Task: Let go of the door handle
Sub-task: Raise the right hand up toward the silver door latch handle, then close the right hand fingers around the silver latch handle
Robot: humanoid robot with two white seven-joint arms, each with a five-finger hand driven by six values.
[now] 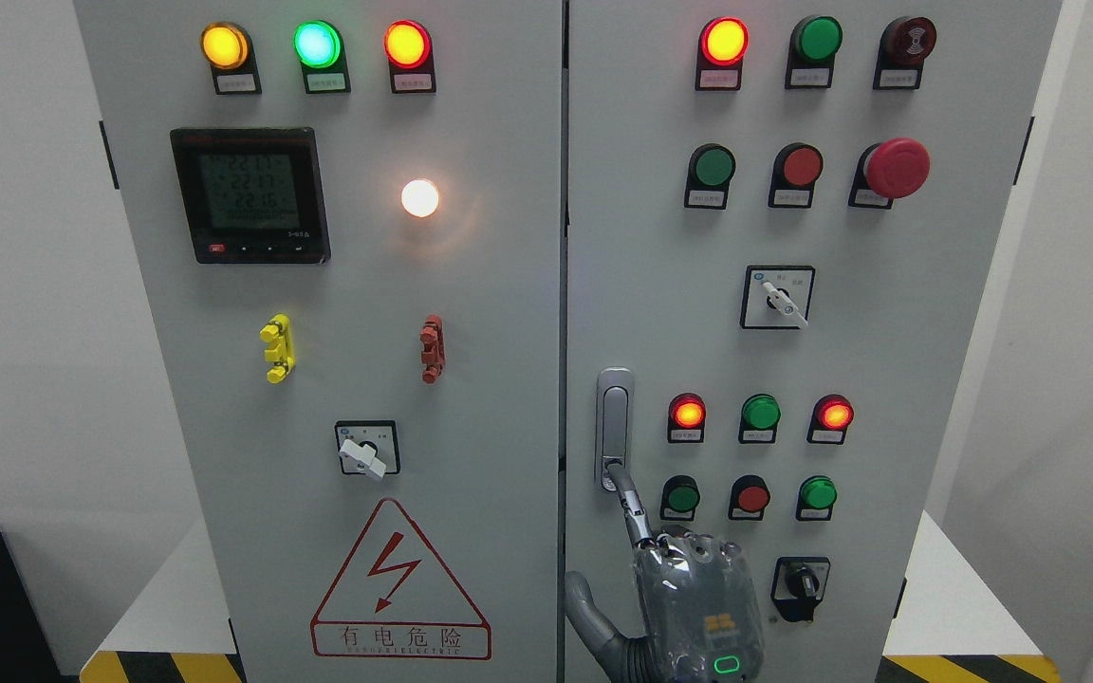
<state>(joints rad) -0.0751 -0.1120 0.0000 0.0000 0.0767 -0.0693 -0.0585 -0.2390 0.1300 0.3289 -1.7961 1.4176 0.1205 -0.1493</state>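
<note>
grey two-door electrical cabinet (471, 398) ahead, right hand (689, 593) raised at bottom centre, index finger (630, 503) extended onto lower end of door handle (614, 417) just above-left, other fingers curled, gripping nothing.

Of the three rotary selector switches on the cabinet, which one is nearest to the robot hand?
The black-knobbed selector switch at the right door's bottom, just right of the hand. The other two have white knobs and sit farther away.
</note>
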